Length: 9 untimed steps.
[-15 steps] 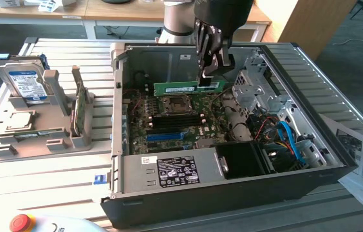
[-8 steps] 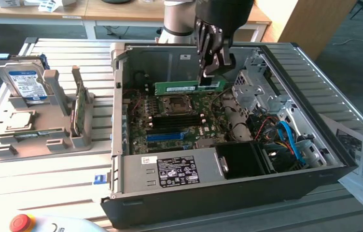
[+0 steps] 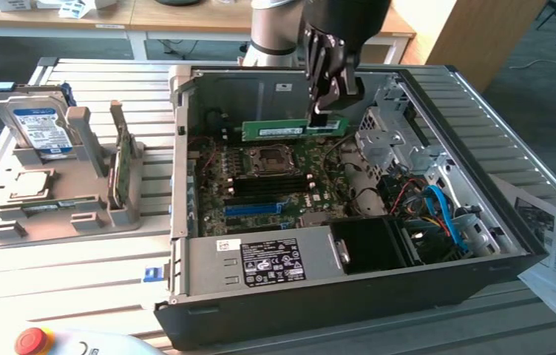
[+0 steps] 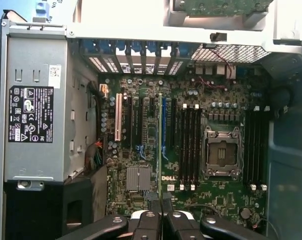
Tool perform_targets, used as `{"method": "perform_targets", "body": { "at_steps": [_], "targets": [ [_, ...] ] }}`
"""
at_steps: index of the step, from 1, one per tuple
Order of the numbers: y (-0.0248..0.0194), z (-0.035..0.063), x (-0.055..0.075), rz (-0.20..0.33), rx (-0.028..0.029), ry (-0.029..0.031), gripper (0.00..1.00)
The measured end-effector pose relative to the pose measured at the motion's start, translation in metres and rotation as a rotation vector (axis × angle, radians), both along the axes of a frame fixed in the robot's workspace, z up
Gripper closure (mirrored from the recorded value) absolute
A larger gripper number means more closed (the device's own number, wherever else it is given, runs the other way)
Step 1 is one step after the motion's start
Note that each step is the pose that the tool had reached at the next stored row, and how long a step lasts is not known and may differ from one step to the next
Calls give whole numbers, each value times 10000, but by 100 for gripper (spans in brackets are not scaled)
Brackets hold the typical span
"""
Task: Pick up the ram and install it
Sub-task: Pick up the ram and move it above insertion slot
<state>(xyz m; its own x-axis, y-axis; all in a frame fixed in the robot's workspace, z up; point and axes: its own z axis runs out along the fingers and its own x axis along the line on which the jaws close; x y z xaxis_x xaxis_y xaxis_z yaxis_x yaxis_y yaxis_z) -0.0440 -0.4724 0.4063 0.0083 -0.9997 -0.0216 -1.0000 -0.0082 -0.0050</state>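
Hovering ram: green stick held on edge and level above the motherboard, near the case's back wall, clear of everything beneath it.
End effector: pinched narrow on the ram near its end toward the exterior view's right, and most of the stick juts free toward the exterior view's left.
Memory slots: black rows beside the CPU socket, running the same way as the stick. Good news!
Step in hand: carrying the ram across to a slot, I'd judge. Doing it well means keeping the stick parallel to the slots with its long edge level, and centring it over one slot. With a grip this far off-centre the free end could tip, so slow and even looks wise.
Wrist view adds: seen straight down, what I take to be the ram is a thin edge-on line running out from the end effector. It appears alongside the blue slot, not over the black memory slots between that and the CPU socket. The stick rides high, though, so that line-up may deceive.
Exterior view adds: the stick's height over the board and its labelled face. The open case sits on the slatted worktop, with a hard drive well apart.
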Motion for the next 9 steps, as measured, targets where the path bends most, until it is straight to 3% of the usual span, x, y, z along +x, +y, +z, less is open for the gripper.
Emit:
{"method": "perform_targets", "body": {
  "at_steps": [9],
  "targets": [
    [69, -2, 71, 1, 0, 0, 88]
  ]
}}
